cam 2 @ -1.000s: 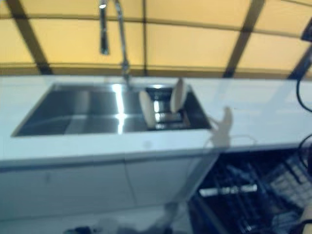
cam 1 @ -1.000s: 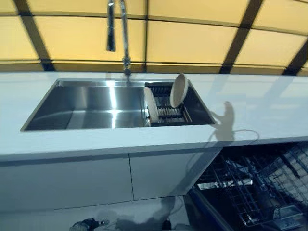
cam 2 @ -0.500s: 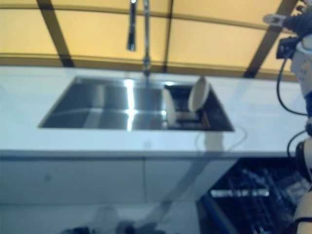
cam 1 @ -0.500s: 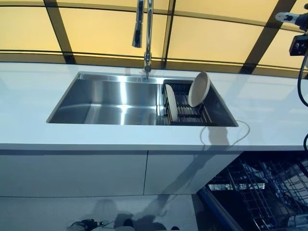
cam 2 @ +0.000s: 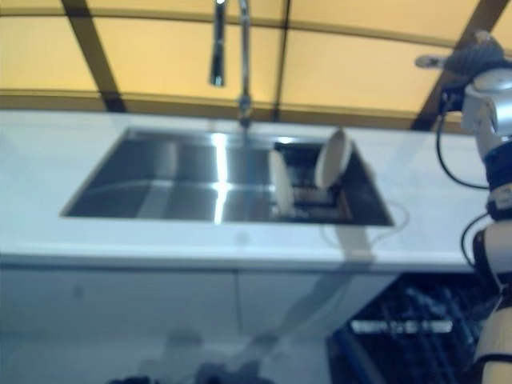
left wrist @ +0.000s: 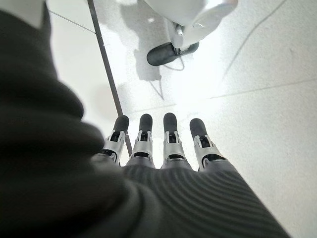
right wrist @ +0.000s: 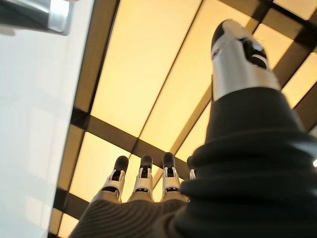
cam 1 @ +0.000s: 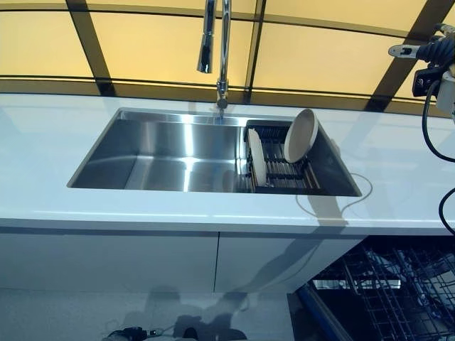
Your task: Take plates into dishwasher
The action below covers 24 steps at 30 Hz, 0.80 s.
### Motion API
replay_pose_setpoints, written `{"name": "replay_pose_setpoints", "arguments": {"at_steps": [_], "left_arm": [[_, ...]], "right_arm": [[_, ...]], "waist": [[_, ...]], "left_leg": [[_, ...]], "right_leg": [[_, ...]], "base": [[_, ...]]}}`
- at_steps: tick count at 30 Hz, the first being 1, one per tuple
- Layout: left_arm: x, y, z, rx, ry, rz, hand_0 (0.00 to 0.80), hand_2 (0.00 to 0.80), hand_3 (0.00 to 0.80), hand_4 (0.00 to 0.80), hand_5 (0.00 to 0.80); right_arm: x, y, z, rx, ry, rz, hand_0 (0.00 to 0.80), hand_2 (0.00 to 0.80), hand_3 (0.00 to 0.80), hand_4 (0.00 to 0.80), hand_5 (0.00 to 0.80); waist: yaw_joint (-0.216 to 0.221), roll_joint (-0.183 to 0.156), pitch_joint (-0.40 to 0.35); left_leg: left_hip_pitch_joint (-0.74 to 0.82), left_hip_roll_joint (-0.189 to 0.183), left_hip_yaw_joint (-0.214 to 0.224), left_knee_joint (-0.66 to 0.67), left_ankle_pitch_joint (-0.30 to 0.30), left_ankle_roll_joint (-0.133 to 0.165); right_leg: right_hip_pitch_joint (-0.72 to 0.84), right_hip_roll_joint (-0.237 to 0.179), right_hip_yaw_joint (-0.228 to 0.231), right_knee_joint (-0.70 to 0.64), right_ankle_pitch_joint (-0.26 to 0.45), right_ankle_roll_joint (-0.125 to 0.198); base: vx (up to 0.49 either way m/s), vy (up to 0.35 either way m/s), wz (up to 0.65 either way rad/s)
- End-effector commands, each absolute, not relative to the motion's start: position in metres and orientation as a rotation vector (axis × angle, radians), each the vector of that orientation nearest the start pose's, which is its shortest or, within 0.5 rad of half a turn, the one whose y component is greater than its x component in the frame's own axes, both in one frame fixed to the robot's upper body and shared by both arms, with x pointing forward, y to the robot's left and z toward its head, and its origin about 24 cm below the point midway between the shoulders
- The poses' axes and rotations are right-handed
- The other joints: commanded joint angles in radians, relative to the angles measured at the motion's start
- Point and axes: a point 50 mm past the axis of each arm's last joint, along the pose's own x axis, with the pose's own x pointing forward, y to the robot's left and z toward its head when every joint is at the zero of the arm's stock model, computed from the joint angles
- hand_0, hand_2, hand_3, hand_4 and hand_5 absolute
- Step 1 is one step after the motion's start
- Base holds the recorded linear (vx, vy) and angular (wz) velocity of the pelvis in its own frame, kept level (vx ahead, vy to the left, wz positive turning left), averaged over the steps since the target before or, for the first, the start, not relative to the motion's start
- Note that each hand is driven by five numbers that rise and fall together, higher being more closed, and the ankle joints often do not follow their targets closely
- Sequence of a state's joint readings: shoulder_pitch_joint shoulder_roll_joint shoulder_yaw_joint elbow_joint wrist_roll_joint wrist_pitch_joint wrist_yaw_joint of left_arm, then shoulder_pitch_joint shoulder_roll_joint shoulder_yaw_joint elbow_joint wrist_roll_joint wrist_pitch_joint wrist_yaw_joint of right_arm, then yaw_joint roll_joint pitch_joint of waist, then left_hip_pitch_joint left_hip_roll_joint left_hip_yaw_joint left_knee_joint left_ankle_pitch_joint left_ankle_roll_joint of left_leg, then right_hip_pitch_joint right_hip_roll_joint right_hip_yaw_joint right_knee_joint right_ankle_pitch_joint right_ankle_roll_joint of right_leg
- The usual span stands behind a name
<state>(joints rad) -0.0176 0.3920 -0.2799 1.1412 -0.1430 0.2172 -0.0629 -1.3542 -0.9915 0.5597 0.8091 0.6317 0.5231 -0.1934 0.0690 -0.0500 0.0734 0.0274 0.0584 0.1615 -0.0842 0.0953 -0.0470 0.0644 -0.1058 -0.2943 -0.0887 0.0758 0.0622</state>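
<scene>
Two pale plates stand in a dark dish rack (cam 1: 281, 170) in the right part of the steel sink (cam 1: 156, 153). One plate (cam 1: 257, 157) stands upright on edge at the rack's left. The other plate (cam 1: 300, 135) leans at the rack's back right. My right hand (cam 2: 472, 54) is raised high at the upper right, above the counter and well apart from the plates. In the right wrist view its fingers (right wrist: 143, 181) are straight and hold nothing. My left hand (left wrist: 163, 148) just shows at the bottom edge, left of centre, hanging open toward the floor.
A tall tap (cam 1: 220, 50) rises behind the sink. A white counter (cam 1: 43, 142) runs around it, with white cabinet doors (cam 1: 106, 259) below. The open dishwasher with its wire rack (cam 1: 387, 284) is at the lower right. A yellow panelled wall (cam 1: 142, 42) lies behind.
The camera has swung, so the sink sits further right in view. My right hand has come into view at the upper right. The plates have not moved in the rack.
</scene>
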Motion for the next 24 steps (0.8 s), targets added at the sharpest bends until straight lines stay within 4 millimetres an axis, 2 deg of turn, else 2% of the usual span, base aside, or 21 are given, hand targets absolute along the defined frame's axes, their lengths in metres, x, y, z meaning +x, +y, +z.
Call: {"name": "replay_pose_setpoints", "arguments": {"at_steps": [1, 11, 16, 24], "left_arm": [[0.103, 0.29, -0.141, 0.374, 1.374, 0.093, 0.0, 0.0, 0.0, 0.0, 0.0], [0.124, 0.288, -0.134, 0.357, 1.308, 0.101, 0.0, 0.0, 0.0, 0.0, 0.0], [0.126, 0.289, -0.133, 0.345, 1.308, 0.118, 0.0, 0.0, 0.0, 0.0, 0.0], [0.132, 0.291, -0.13, 0.328, 1.273, 0.168, 0.0, 0.0, 0.0, 0.0, 0.0]], "right_arm": [[0.352, -0.31, 0.388, -0.453, -0.111, -0.517, 0.0, 0.0, 0.0, 0.0, 0.0], [0.354, -0.294, 0.397, -0.505, -0.166, -0.495, 0.0, 0.0, 0.0, 0.0, 0.0], [0.354, -0.291, 0.399, -0.495, -0.18, -0.464, 0.0, 0.0, 0.0, 0.0, 0.0], [0.36, -0.273, 0.399, -0.467, -0.215, -0.402, 0.0, 0.0, 0.0, 0.0, 0.0]], "waist": [[0.022, -0.041, 0.04], [0.018, -0.027, 0.142], [0.016, -0.026, 0.163], [0.016, -0.024, 0.18]], "left_leg": [[-0.017, 0.06, -0.009, -0.003, -0.009, -0.071], [-0.103, 0.064, -0.022, -0.003, 0.011, -0.075], [-0.119, 0.062, -0.029, -0.003, 0.017, -0.076], [-0.127, 0.059, -0.033, -0.003, 0.021, -0.077]], "right_leg": [[0.005, -0.048, 0.032, 0.001, -0.003, 0.08], [-0.082, -0.027, 0.051, 0.001, 0.009, 0.071], [-0.096, -0.02, 0.051, 0.001, 0.011, 0.069], [-0.104, -0.016, 0.049, 0.001, 0.013, 0.066]], "base": [[-0.081, -0.031, -0.04], [-0.101, -0.026, -0.02], [-0.026, -0.004, 0.0], [0.001, 0.0, 0.01]]}}
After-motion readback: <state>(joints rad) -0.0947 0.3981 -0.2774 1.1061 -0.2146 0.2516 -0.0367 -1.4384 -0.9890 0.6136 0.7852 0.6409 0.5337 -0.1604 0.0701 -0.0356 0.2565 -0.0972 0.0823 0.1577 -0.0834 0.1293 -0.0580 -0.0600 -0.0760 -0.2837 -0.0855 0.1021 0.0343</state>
